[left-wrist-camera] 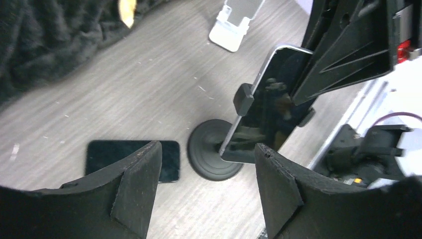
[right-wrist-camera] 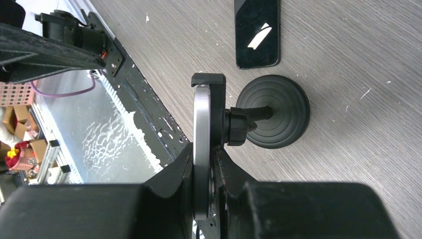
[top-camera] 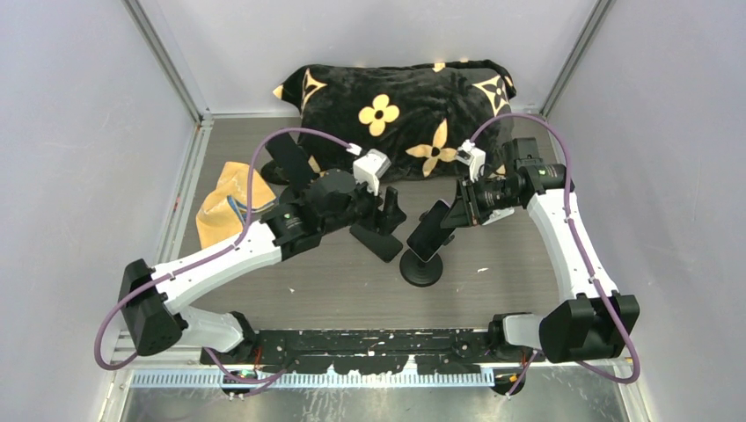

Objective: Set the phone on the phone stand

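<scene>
Phone point(right-wrist-camera: 201, 119) seated in the cradle of the phone stand point(right-wrist-camera: 272, 112), a clip hooked over one edge. Right tool point(right-wrist-camera: 204, 154) is closed on phone and cradle back together. This pinch probably steadies the head on its neck while the phone settles. Left tool point(top-camera: 390, 209) is open and empty, jaws apart, just beside the stand on its left, probably so that the cradle alone carries the phone. Second phone point(right-wrist-camera: 257, 32) lies flat, screen up, on the table point(top-camera: 352, 290) near the stand's round base but apart from it.

Right wrist view, edge-on, shows the phone's metal rim lying flush against the cradle — not readable from above. Left wrist view shows the dark screen face, the side clip and a white bracket point(left-wrist-camera: 234, 25) farther off. Top view gives the layout — both arms meeting over the stand, with a black flowered blanket point(top-camera: 396, 105) behind.
</scene>
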Controlling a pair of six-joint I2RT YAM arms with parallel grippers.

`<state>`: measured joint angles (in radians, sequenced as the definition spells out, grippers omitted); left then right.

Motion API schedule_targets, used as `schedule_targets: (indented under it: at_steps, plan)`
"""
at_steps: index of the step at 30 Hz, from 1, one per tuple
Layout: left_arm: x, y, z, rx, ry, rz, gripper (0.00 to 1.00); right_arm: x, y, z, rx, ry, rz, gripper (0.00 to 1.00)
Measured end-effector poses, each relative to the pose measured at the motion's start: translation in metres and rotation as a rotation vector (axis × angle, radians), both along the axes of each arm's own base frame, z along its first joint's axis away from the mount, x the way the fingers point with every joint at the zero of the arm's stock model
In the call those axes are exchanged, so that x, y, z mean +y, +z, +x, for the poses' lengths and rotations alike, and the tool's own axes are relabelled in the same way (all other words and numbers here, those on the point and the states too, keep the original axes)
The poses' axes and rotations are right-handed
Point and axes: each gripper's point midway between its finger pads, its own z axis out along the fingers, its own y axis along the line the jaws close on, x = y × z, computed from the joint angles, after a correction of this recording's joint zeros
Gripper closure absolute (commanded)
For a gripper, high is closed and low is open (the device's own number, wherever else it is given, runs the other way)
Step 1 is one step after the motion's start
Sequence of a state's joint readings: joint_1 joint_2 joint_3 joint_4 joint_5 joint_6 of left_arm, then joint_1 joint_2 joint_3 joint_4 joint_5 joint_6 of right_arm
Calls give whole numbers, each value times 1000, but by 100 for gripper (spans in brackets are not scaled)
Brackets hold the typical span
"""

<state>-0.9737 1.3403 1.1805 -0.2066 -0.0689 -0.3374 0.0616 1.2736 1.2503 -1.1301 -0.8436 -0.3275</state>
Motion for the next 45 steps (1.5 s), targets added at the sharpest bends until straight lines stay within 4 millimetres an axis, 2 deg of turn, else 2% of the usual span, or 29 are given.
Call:
schedule_targets:
  at_steps: [10,18,25,33,38,45]
  plan:
    - [5,-2,-4,190,-76,-188,30,3,-4,-1,25,10,74,98]
    - [-1,-17,-13,280,-177,-247,29,3,-6,1,52,6,110,90]
    - [-13,-36,-15,277,-268,-218,27,3,-6,1,43,14,117,64]
    - [-25,-66,-7,293,-308,-189,21,-2,-32,-7,103,24,63,30]
    - [-28,-75,-5,279,-317,-204,22,-5,-33,-7,104,18,59,24]
    - [-39,-74,-9,256,-394,-267,33,-12,-28,-5,95,-2,98,23]
